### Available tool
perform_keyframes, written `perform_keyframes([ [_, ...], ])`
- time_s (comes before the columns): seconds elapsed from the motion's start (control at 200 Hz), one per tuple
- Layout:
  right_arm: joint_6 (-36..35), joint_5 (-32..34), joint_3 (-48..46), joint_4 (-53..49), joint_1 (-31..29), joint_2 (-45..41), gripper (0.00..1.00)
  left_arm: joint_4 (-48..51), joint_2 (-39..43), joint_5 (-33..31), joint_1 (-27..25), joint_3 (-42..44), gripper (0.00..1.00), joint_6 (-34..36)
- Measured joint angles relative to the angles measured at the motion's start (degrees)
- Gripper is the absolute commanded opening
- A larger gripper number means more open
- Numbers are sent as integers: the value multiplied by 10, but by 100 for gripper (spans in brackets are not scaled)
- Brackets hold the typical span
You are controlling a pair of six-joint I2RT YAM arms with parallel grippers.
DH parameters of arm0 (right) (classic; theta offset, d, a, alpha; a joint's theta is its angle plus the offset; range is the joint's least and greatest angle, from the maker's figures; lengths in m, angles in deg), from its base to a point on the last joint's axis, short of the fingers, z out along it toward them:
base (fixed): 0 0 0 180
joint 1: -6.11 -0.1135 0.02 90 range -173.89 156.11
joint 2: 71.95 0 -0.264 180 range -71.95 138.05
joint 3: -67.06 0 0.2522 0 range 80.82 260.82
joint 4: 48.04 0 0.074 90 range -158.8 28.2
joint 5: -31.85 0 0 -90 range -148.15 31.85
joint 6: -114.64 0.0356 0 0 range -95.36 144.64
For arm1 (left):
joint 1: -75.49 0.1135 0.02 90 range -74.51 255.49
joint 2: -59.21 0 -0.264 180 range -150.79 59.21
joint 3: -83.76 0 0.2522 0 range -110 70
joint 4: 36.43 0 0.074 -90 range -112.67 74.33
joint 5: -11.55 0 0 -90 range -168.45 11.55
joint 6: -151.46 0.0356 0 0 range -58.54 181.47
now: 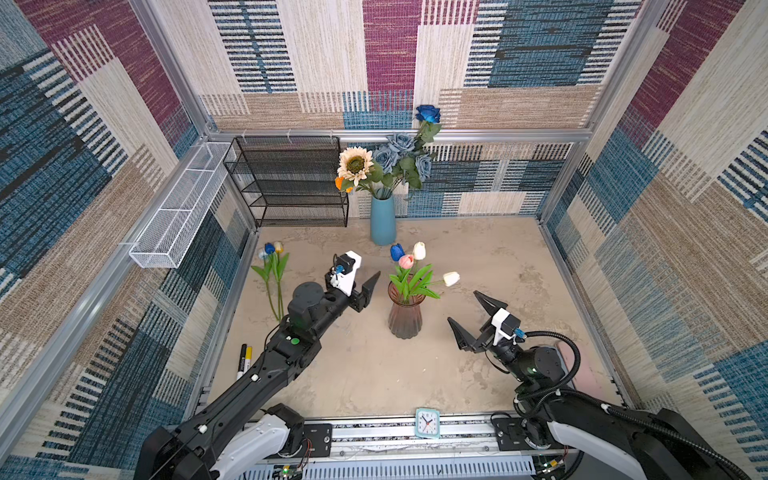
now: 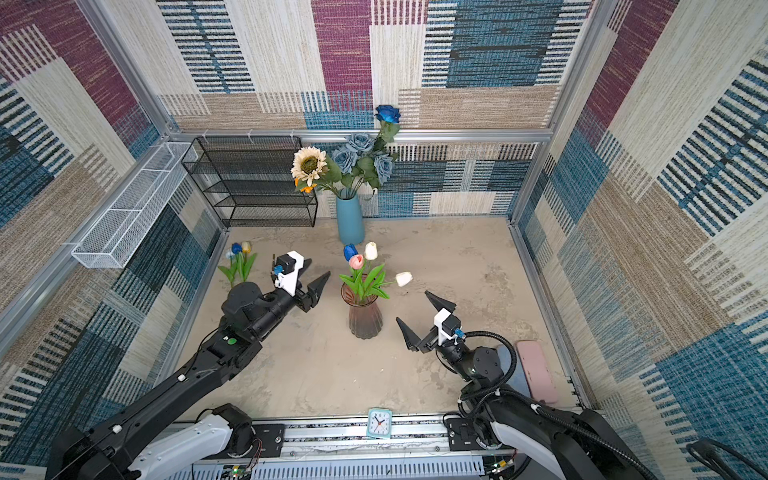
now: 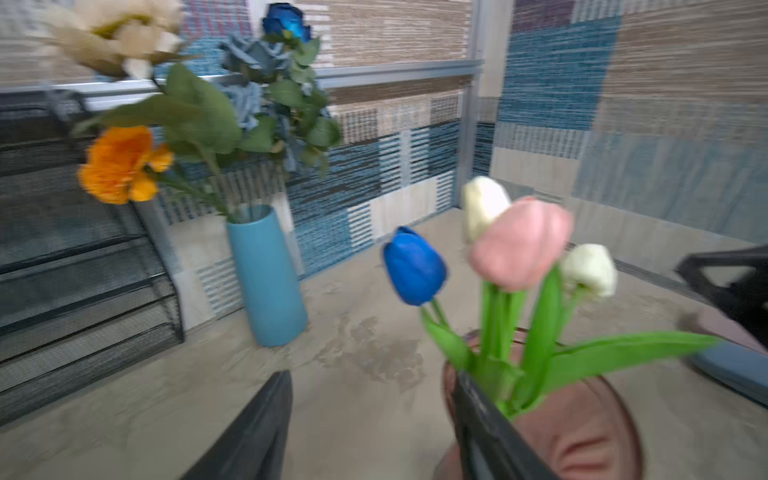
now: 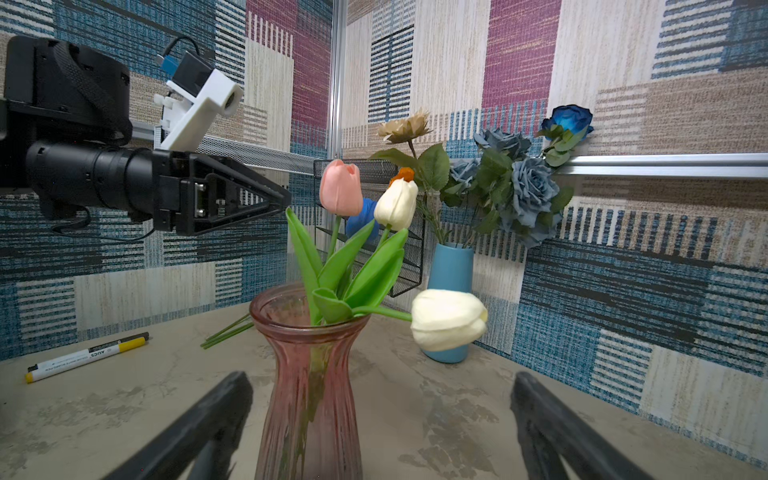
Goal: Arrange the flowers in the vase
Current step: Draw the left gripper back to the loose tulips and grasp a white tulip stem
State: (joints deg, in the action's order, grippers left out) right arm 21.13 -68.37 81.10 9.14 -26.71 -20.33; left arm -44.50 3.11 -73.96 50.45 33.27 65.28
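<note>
A ribbed pink glass vase [image 1: 405,318] [image 2: 365,320] [image 4: 309,374] stands mid-table and holds blue, pink and two white tulips [image 1: 409,262] [image 3: 521,245]; one white tulip [image 4: 449,318] droops over the rim. Three more tulips [image 1: 272,266] [image 2: 240,262] lie on the table at the left. A blue vase [image 1: 383,220] by the back wall holds roses, a sunflower and an orange bloom [image 3: 120,164]. My left gripper [image 1: 368,269] [image 2: 319,269] [image 3: 372,378] hovers open and empty just left of the pink vase's tulips. The right gripper [image 1: 462,306] [image 2: 412,306] [image 4: 382,378] is open and empty, right of that vase.
A black mesh shelf [image 1: 286,183] stands at the back left, with a white wire basket [image 1: 183,208] on the left wall. Two markers [image 1: 244,359] lie under the left arm. A small clock [image 1: 428,422] sits at the front edge. A pink case [image 2: 536,374] lies front right.
</note>
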Motion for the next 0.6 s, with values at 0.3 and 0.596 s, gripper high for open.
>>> perform_keyframes([
  [0.3, 0, -3, 0, 0, 0, -3, 100, 289, -226, -150, 264, -210, 42, -130],
  [0.596, 0, -3, 0, 0, 0, -2, 100, 509, -433, -155, 365, -371, 40, -144],
])
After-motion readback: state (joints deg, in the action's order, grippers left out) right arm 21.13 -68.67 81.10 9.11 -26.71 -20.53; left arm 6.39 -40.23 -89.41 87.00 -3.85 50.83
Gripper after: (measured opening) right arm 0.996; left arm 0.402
